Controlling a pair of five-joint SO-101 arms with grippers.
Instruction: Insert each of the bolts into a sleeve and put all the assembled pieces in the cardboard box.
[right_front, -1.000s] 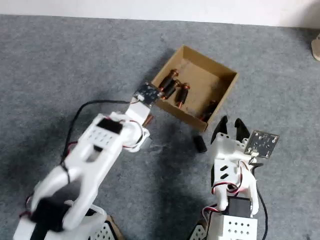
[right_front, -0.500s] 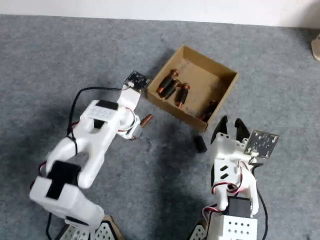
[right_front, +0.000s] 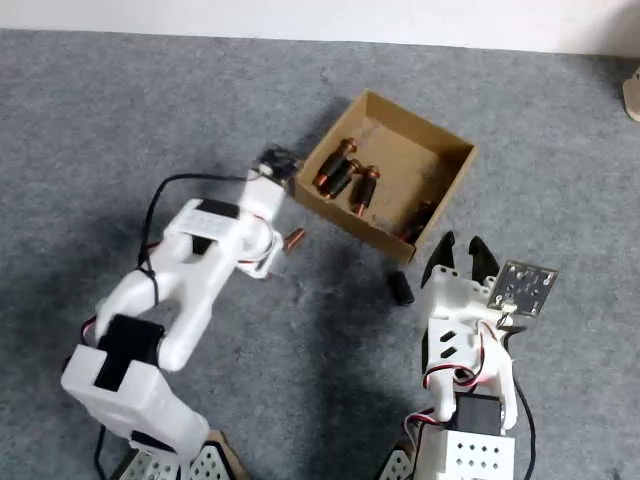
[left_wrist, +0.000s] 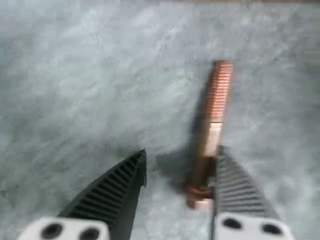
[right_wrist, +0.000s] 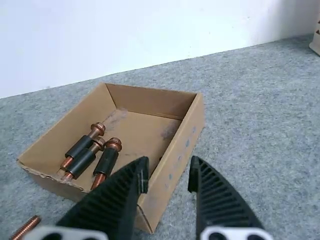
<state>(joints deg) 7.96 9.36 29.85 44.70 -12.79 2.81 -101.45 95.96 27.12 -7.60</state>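
A copper bolt (left_wrist: 214, 125) lies flat on the grey mat, its head close against the inner side of one finger of my left gripper (left_wrist: 180, 156), which is open around it. From above, the bolt (right_front: 295, 238) rests just left of the cardboard box (right_front: 452, 185), with the left gripper (right_front: 282, 250) at it. A black sleeve (right_front: 400, 288) lies on the mat below the box's near corner. My right gripper (right_front: 458, 252) stands open beside that sleeve, facing the box (right_wrist: 180, 135). Three assembled pieces (right_wrist: 92, 152) lie side by side inside.
A fourth dark piece (right_front: 420, 216) lies against the box's near right wall. The bolt (right_wrist: 24, 228) also shows at the right wrist view's corner. The mat (right_front: 120, 120) stretches left of and beyond the box. A white wall (right_wrist: 125, 35) rises behind it.
The left arm has drawn back leftward from the box's corner and its wrist has tipped down over the bolt. The bolt, sleeve and right arm have stayed put.
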